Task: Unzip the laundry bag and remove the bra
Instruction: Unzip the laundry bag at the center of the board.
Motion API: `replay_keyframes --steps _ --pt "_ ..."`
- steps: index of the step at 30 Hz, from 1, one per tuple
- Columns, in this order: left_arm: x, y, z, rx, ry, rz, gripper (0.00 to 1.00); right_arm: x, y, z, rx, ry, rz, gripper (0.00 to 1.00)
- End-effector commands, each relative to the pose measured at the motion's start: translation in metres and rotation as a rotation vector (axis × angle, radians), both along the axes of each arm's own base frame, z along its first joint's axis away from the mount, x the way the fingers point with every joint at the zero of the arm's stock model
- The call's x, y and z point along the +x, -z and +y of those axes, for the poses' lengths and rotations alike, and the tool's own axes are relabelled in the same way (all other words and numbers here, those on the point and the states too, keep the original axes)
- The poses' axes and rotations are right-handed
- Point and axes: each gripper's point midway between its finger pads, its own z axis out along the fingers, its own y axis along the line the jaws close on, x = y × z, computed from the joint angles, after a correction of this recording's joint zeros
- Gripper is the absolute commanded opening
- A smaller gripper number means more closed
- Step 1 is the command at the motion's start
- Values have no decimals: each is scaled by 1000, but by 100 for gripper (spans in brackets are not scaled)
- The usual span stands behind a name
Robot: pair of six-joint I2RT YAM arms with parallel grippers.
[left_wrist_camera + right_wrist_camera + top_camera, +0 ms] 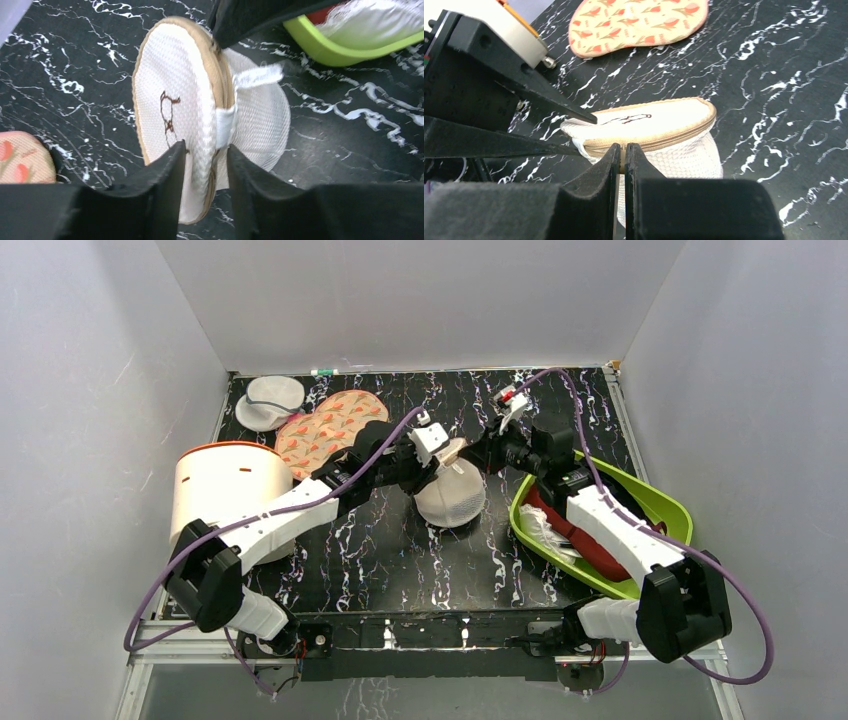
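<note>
Between the two black fingers (160,190) of the left gripper (206,167) runs the tan-edged rim of the round cream-white mesh laundry bag (170,85). The bag is held up in the air above the black, white-veined table (75,60). These jaws stand partly apart and straddle the rim without clearly squeezing it. One finger touches the mesh face, which bears a small brown line drawing.

Opposite, at the far side of the rim, the right gripper (622,156) has its fingers pressed tight together against the tan zip band (674,136). Whatever they pinch is hidden. The zip looks closed along the stretch that shows.

Beyond the left gripper, to its right, lies a lime-green plastic tray (340,52) holding dark red and white cloth. Past the right gripper lies a flat peach fabric pod (639,22) with red-orange prints.
</note>
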Motion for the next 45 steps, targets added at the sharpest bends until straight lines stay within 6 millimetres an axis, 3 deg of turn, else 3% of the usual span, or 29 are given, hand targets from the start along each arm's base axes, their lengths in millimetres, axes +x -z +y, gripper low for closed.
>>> replay_keyframes --steps 1,5,7,22,30,40,42,45 --pt "-13 -34 -8 -108 55 -18 41 -20 -32 26 41 -126 -112 0" --pt "-21 -36 -17 -138 93 29 61 -33 -36 42 50 -163 -123 0" --pt "-21 -36 -19 -148 97 44 62 -38 -36 46 53 -172 -123 0" --pt "-4 -35 1 -72 -9 -40 18 -36 -26 40 44 -99 -93 0" --pt "-3 -38 2 -71 -10 -57 7 -16 -7 14 30 118 -27 0" --pt "-4 -39 2 -71 -3 -63 2 2 -7 -6 43 202 -6 0" --pt "-4 -39 2 -71 -2 -61 3 -1 -11 -2 49 167 -19 0" --pt "-8 -38 -1 -80 21 -45 17 -23 -21 23 56 -20 -40 0"
